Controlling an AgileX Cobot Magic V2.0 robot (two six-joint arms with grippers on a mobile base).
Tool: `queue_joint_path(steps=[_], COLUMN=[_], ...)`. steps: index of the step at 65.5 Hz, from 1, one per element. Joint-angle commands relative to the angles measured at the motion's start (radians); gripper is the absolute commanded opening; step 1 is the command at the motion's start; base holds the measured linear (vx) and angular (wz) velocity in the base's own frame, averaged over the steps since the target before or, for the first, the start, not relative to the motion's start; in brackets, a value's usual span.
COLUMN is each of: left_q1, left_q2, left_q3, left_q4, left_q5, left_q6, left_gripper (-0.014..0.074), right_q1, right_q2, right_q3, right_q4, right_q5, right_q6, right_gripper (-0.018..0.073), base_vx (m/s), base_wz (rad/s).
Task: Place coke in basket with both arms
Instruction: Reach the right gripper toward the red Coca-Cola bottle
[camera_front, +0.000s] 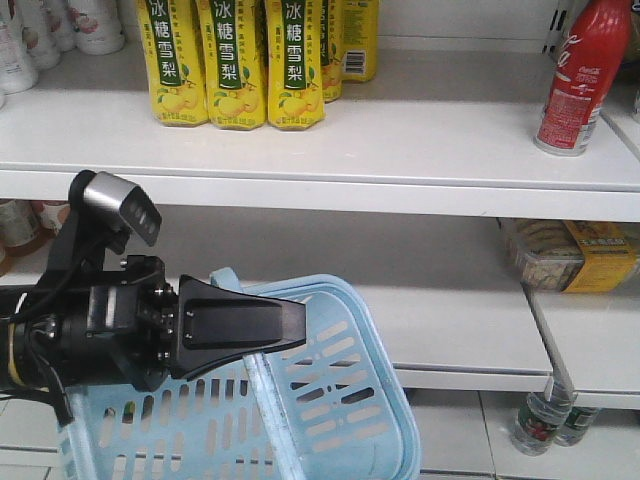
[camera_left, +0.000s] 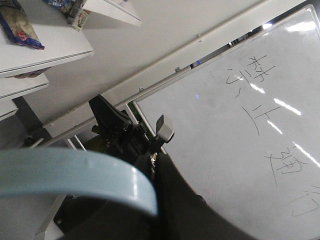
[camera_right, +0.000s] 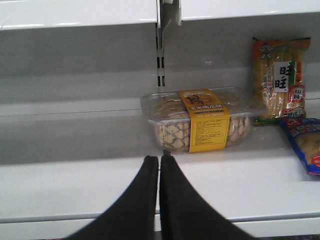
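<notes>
Up on the upper shelf (camera_front: 400, 140), at its far right, stands the coke (camera_front: 583, 75), upright, with yellow drink packs (camera_front: 240, 60) well to its left. The left pincer (camera_front: 295, 335) is low and to the left of it, well apart, clamped over the handle (camera_front: 262, 400) of the tilted basket (camera_front: 340, 390). The right pincer (camera_right: 159, 158) is pressed closed with nothing in it, facing a clear biscuit box (camera_right: 200, 120) on the lower shelf (camera_right: 75, 185).

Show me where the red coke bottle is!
In the front view, the coke stands on the upper shelf at far right, well right of the yellow drink cartons.
</notes>
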Motion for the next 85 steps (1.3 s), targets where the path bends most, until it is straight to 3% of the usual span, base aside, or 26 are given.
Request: queue_joint_path(steps=[1, 85], left_q1=[-0.004, -0.004], left_q2=[-0.025, -0.025], left_q3=[-0.023, -0.023], left_q4=[-0.082, -0.082], left_q5=[-0.196, -0.196], left_q6=[0.004, 0.004], left_gripper=[-0.0006, -0.0006], right_q1=[-0.006, -0.006], right_q2=[-0.013, -0.013], right_q3=[0.006, 0.006], right_q4=[-0.012, -0.012], right_q5=[-0.07, -0.07], right_q6=[-0.007, -0.007], right_gripper=[-0.0006, -0.0006], base_vx=[0.05, 0.03], base_wz=[-0.08, -0.05])
